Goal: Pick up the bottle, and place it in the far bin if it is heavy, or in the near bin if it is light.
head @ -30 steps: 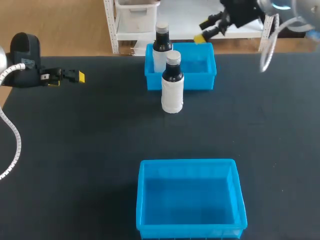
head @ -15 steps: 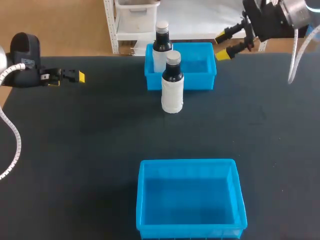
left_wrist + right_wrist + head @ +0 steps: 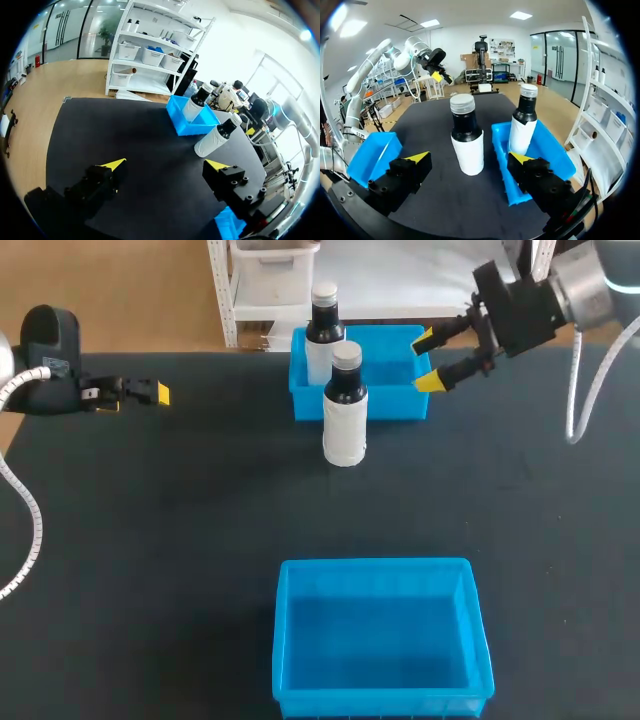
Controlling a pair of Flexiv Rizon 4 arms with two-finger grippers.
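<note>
- Head view: the bottle you need stands upright on the desk, just in front of the far bin, where a sideways grasp can reach it. A second bottle stands inside that bin, by my reading already sorted. The near bin holds nothing. Your right pincer hangs at the far bin's front right corner with its fingers apart, turned towards the bottle but well short of it. The left pincer sits far off at the desk's left edge.
- Left wrist view: the left pincer is spread wide with bare desk between its fingers. The bottle is well ahead and off to one side, beside the far bin, so this arm looks parked.
- Right wrist view: the right pincer is wide apart and grips nothing. The bottle stands straight ahead, lined up with the gap, so a plain advance should bracket it. The far bin lies just beside one finger; watch that wall.
</note>
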